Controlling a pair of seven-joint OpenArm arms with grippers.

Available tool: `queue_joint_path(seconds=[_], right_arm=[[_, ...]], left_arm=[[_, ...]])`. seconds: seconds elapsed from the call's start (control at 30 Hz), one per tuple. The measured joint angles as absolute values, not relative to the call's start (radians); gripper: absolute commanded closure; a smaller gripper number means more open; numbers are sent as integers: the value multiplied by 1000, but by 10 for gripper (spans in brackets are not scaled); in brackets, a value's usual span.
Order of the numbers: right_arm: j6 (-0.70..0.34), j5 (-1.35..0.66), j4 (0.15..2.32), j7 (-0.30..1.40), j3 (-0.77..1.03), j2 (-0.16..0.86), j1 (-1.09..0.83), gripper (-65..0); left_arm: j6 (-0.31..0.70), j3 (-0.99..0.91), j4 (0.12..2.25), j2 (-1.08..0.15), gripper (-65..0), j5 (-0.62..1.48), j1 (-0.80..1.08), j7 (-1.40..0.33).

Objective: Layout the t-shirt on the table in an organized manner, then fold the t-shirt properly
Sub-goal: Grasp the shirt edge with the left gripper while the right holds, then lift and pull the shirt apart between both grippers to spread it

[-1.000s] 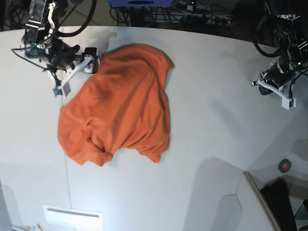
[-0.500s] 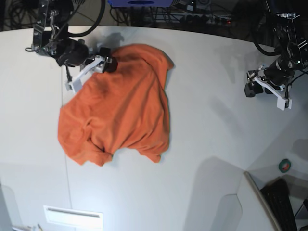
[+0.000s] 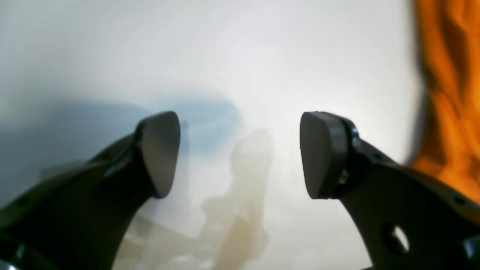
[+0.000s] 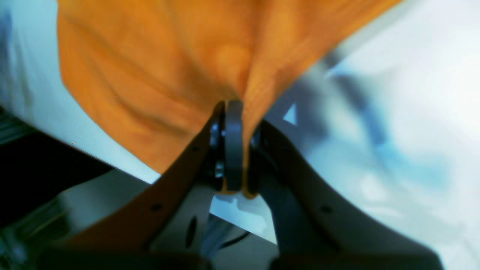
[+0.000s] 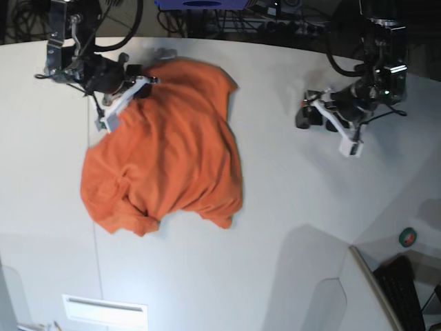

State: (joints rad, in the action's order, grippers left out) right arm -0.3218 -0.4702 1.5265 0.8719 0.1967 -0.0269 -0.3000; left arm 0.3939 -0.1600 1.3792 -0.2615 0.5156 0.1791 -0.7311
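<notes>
The orange t-shirt (image 5: pixel 165 145) lies crumpled on the left half of the white table (image 5: pixel 310 207). My right gripper (image 5: pixel 141 79) is at the shirt's upper left edge. In the right wrist view the gripper (image 4: pixel 234 150) is shut on a pinched fold of the t-shirt (image 4: pixel 150 75), which pulls taut from the jaws. My left gripper (image 5: pixel 303 114) is open and empty over bare table, well to the right of the shirt. In the left wrist view the gripper (image 3: pixel 240 153) has its jaws wide apart, with the t-shirt (image 3: pixel 450 93) at the right edge. The neck tag is not visible.
A thin dark seam (image 5: pixel 95 248) runs down the table at the left. A white slotted plate (image 5: pixel 105 312) sits near the front edge. A small round green and red object (image 5: pixel 408 237) and a dark keyboard (image 5: pixel 406 289) are at the lower right. Cables (image 5: pixel 275 17) lie beyond the far edge.
My right gripper moved onto the shirt's upper edge, closed on it and drew it up and left. My left arm swung in from the right edge toward the shirt.
</notes>
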Motion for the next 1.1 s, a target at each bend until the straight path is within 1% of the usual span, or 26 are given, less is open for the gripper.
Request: queue_joint_path(seconds=[0.07, 0.13, 0.3, 0.4, 0.53, 0.8, 0.83, 0.87, 0.9, 0.93, 1.0, 1.03, 1.1], right_arm=[[-322, -475, 1560, 902, 197, -28, -299, 0], [-322, -479, 1567, 914, 196, -33, -297, 0], [-323, -479, 1564, 932, 184, -10, -305, 0], [-322, -474, 1564, 929, 187, -5, -302, 0], [-322, -476, 1564, 929, 187, -6, -308, 0], [-322, -475, 1564, 928, 187, -6, -315, 0], [-322, -476, 1564, 928, 187, -6, -318, 0], [-322, -476, 1565, 927, 187, -6, -323, 0], [-322, -475, 1565, 928, 187, -5, -326, 0], [-322, -474, 1565, 928, 187, -6, -328, 0], [-323, -475, 1565, 933, 185, -6, -330, 0], [-322, -477, 1565, 932, 184, -2, -330, 0], [-323, -477, 1581, 939, 182, 27, -331, 0]], left_arm=[[397, -123, 1348, -210, -472, 519, 128, -725], [400, -125, 1288, -164, -472, 525, 62, -720], [399, -132, 1018, -113, -472, 532, -140, -694], [397, -127, 898, -53, -472, 526, -245, -694], [398, -123, 842, 4, -474, 524, -294, -706], [398, -127, 686, 34, -469, 525, -389, -688], [407, -117, 669, 38, -453, 526, -391, -681], [412, -78, 662, 37, -411, 518, -391, -664], [413, -34, 660, 37, -351, 498, -390, -645], [408, 9, 660, 37, -268, 484, -389, -622], [401, 56, 658, 39, -35, 487, -369, -571], [401, 48, 657, 42, 0, 492, -353, -562], [410, 20, 683, 35, 0, 516, -332, -587]])
